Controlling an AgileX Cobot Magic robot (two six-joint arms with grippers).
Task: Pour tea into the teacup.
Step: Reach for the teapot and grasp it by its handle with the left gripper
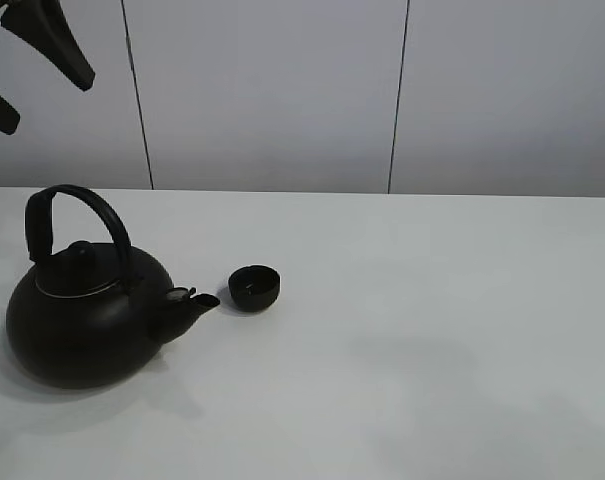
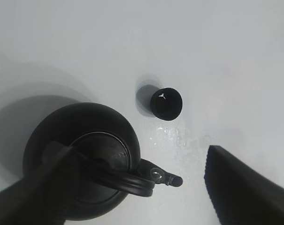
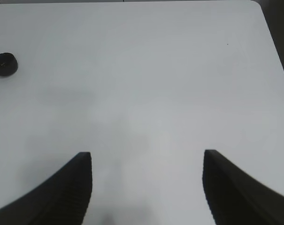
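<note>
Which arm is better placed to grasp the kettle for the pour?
Left. The left tool hangs open above the kettle; the right tool is over the table, far from kettle and teacup.

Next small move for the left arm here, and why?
Probably lower the left gripper onto the kettle's handle, then close. It hangs open high above the kettle, which stands upright on the table with its spout beside the teacup. Nothing is grasped yet, so pouring can't start.
</note>
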